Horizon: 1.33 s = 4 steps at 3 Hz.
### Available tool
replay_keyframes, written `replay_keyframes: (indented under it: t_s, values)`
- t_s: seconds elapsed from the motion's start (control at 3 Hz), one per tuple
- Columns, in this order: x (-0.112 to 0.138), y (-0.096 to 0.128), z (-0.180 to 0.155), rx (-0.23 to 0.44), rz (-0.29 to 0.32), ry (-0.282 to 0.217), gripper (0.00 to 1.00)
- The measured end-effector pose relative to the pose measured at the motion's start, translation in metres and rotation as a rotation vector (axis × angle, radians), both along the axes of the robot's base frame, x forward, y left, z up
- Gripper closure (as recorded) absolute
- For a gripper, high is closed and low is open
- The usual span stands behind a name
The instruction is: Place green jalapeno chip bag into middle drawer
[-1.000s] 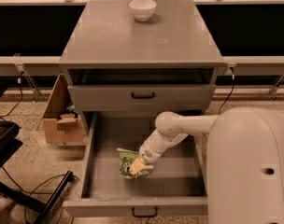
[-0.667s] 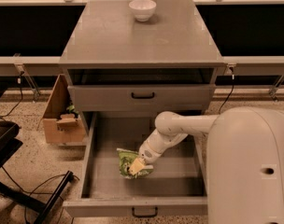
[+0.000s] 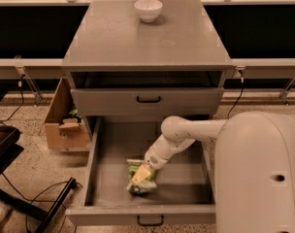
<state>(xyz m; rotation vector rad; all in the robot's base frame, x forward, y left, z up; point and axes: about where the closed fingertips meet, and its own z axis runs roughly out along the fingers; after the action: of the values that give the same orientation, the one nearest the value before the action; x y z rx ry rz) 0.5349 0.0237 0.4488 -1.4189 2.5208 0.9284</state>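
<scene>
The middle drawer (image 3: 113,214) is pulled wide open at the bottom of the grey cabinet. The green jalapeno chip bag (image 3: 136,167) lies crinkled on the drawer floor, left of centre and towards the front. My gripper (image 3: 144,173) is inside the drawer, reaching down from the right and resting on top of the bag, covering its middle. My white arm (image 3: 186,130) runs from the right side into the drawer.
The shallower drawer (image 3: 147,101) above is shut. A white bowl (image 3: 148,9) stands at the back of the cabinet top. A cardboard box (image 3: 65,125) sits on the floor left of the cabinet. A black stand and cables (image 3: 26,198) lie at the lower left.
</scene>
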Motion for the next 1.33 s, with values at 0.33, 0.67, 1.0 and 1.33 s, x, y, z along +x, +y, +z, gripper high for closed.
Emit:
replay_keyframes:
  t_s: [0.33,0.67,1.0,1.33]
  values:
    - [0.0,0.0,0.0,0.0,0.0,0.0,0.0]
    - [0.002,0.0,0.004,0.007,0.006,-0.005,0.0]
    - [0.011,-0.002,0.026,0.042,0.037,-0.033,0.0]
    - [0.009,-0.02,0.065,0.044,0.05,-0.074,0.0]
